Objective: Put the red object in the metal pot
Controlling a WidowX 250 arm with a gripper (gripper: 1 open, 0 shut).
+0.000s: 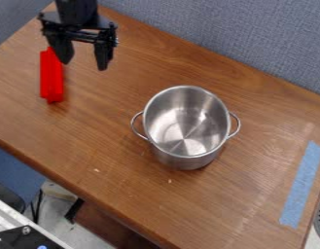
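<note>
The red object [51, 76], a bright red oblong block, lies on the wooden table [110, 146] near its left side. My gripper [79, 55] hangs just to the right of and slightly beyond the block, pointing down, with its black fingers [104, 53] spread wide and nothing between them. It does not touch the block. The metal pot [187, 124], round and shiny with two small side handles and no lid, stands empty at the middle of the table, well to the right of the gripper.
A strip of blue tape [300, 182] is stuck near the table's right edge. A grey-blue wall [240, 34] backs the table. The table's front edge drops off at the lower left, with floor clutter [26, 219] below.
</note>
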